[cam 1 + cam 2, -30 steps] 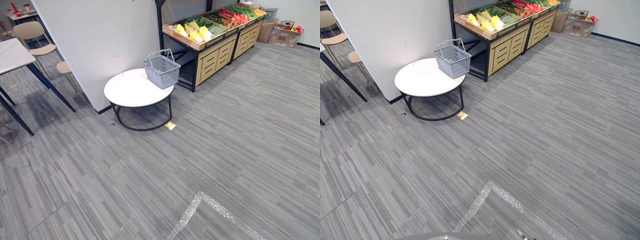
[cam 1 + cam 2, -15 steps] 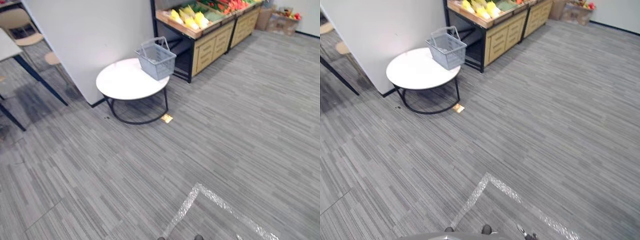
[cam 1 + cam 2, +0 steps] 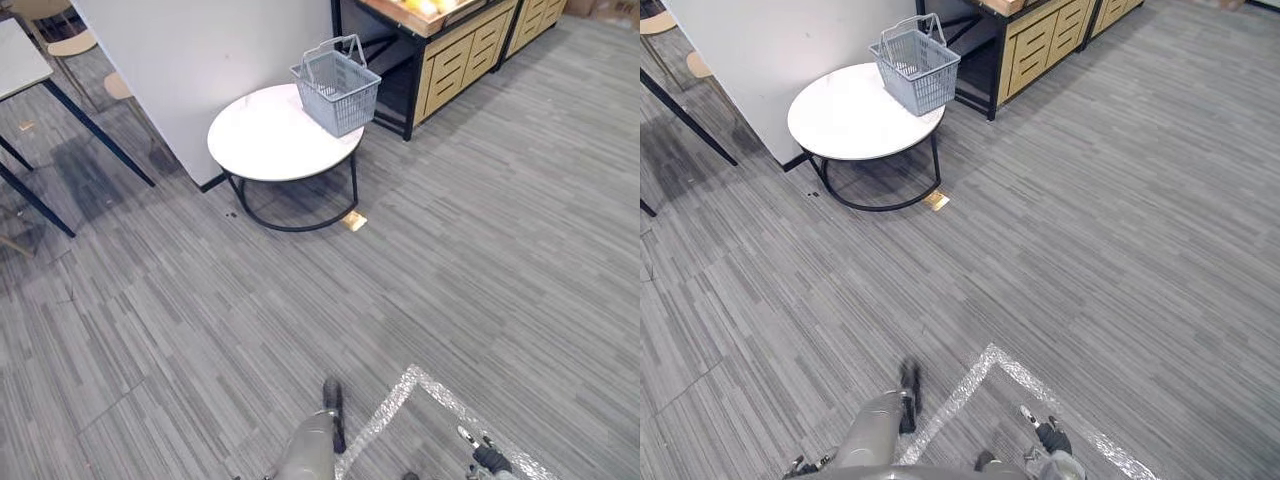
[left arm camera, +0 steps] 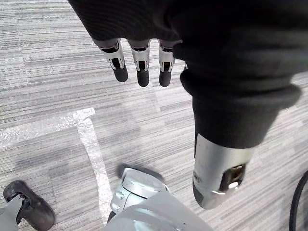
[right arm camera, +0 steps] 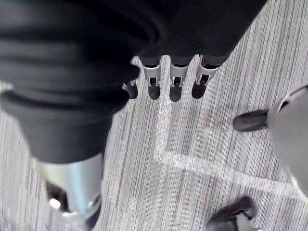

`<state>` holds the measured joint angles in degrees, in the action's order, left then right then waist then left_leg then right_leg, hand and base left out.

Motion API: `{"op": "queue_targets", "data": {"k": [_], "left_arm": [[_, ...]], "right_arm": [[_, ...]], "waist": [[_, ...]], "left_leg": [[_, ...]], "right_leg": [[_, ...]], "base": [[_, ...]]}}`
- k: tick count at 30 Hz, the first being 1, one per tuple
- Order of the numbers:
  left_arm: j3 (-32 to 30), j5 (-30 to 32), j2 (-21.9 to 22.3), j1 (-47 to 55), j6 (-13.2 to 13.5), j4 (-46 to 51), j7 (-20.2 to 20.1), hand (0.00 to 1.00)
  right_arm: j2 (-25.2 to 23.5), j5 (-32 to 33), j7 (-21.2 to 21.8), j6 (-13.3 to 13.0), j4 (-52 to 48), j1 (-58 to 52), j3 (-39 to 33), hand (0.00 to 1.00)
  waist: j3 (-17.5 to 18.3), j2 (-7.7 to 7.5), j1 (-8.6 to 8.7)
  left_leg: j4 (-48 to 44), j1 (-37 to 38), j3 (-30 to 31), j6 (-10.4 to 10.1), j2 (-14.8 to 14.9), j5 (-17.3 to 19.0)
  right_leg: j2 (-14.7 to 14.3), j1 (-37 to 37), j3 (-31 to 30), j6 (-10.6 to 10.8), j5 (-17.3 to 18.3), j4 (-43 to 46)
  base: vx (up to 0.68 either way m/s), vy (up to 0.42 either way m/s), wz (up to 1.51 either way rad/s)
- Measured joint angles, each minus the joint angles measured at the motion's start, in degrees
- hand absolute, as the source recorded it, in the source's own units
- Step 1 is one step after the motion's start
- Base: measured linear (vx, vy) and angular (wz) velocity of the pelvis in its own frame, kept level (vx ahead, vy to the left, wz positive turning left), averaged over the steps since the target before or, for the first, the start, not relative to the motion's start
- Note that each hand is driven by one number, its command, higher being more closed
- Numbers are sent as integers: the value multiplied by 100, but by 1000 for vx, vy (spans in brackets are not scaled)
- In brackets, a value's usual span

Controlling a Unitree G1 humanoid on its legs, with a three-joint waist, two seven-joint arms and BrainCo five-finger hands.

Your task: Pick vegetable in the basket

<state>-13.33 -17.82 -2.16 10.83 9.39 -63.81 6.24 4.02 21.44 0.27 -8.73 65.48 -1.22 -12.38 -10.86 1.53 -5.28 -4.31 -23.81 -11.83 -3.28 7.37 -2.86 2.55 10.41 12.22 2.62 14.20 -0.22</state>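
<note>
The grey basket [image 3: 338,92] is standing upright on the round white table [image 3: 270,140]. It is sitting at the table's far edge, on the side nearest the wooden stand [image 3: 455,50], and its two handles are standing up above the rim. The yellow vegetables [image 3: 421,6] are lying in the tray on top of that stand, at the upper edge of the eye views, apart from the basket. Nothing is lying inside the basket. The table is standing just beside a white wall [image 3: 200,60], and a small yellowish tag [image 3: 352,221] is lying on the grey floor [image 3: 500,250] by the table's dark ring base.

Both hands are hanging well apart from the table and basket, over the floor near a strip of silver tape [image 3: 395,412]. The left hand [image 4: 142,72] is pointing its fingers straight down in a loose row, with the thumb apart from them, and it is holding nothing. The right hand [image 5: 175,84] is doing the same: its fingers are hanging straight and relaxed above the taped corner, and nothing is in its grasp.
</note>
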Motion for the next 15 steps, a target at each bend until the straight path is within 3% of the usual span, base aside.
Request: {"op": "queue_targets", "data": {"k": [1, 2, 3, 4, 6, 7, 8, 9, 10, 12, 15], "left_arm": [[-36, 5, 18, 96, -5, -8, -4, 0], [-44, 11, -48, 196, -2, -34, -5, 0], [-51, 28, -188, 193, -4, -136, -13, 0], [-34, 71, -257, 168, -6, -198, -10, 0], [-14, 81, -314, 159, -31, -238, -5, 0], [17, 121, -333, 156, -71, -217, -5, 0], [79, 120, -373, 170, -85, -215, -7, 0], [161, 119, -428, 171, -85, -206, -10, 0], [251, 119, -502, 160, -98, -146, -13, 0], [226, 119, -466, 28, -108, -30, -19, 0], [167, 115, -380, -245, -82, 101, -15, 0]], "right_arm": [[-35, -2, 0, -1, -23, 2, 11, 0], [-77, -7, 2, -3, 4, -15, -47, 0], [-203, -16, 28, 7, 81, 36, -74, 0], [-283, -19, 49, -33, 60, 25, -85, 0], [-333, -23, 79, -4, 91, 10, -198, 0], [-337, -24, 110, 5, 94, -47, -314, 0], [-327, -28, 124, 1, 81, -86, -300, 0], [-334, -42, 131, 1, 71, -105, -294, 0], [-326, -104, 160, -4, 72, -106, -292, 0], [-277, -134, 157, -13, 70, -112, -299, 0], [-280, -130, 150, -120, -50, -130, -514, 0]], "waist": [[14, -28, -37], [122, -173, -61], [242, -442, -102], [317, -528, -59], [352, -577, 40], [349, -579, 50], [358, -583, 80], [369, -599, 97], [343, -602, 200], [304, -546, 354], [269, -485, 442]], "left_leg": [[21, -7, -6, 100, -6, -322], [-233, 11, -91, 168, -141, -587], [-448, -33, -250, 418, -343, -348], [-633, -5, -287, 622, -472, -172], [-840, 190, -275, 746, -597, 137], [-883, 531, -266, 782, -647, 439], [-777, 938, -251, 833, -674, 636], [-709, 1142, -236, 840, -701, 716], [-555, 1540, -159, 858, -789, 829], [-229, 2288, -96, 884, -801, 951], [164, 3164, -119, 840, -731, 1045]], "right_leg": [[118, 157, -65, 143, 204, 56], [346, 222, -111, 207, 285, 107], [625, 63, -240, 220, 254, 436], [803, -181, -335, 309, 71, 1039], [964, -397, -371, 365, -260, 1966], [1099, -775, -483, 428, -935, 3110], [1210, -1136, -556, 521, -1995, 4099], [1284, -1325, -557, 609, -2295, 4645], [1491, -1764, -440, 497, -2165, 5715], [1541, -2368, -210, 305, -1720, 6643], [1525, -2894, 467, 132, -989, 5985]], "base": [[548, 299, -41], [702, 327, -49], [737, 295, -28], [759, 261, -5], [636, 229, 19], [610, 224, 10], [590, 222, 8], [566, 209, 15], [551, 168, 21], [551, 123, 17], [425, -12, 9]]}}
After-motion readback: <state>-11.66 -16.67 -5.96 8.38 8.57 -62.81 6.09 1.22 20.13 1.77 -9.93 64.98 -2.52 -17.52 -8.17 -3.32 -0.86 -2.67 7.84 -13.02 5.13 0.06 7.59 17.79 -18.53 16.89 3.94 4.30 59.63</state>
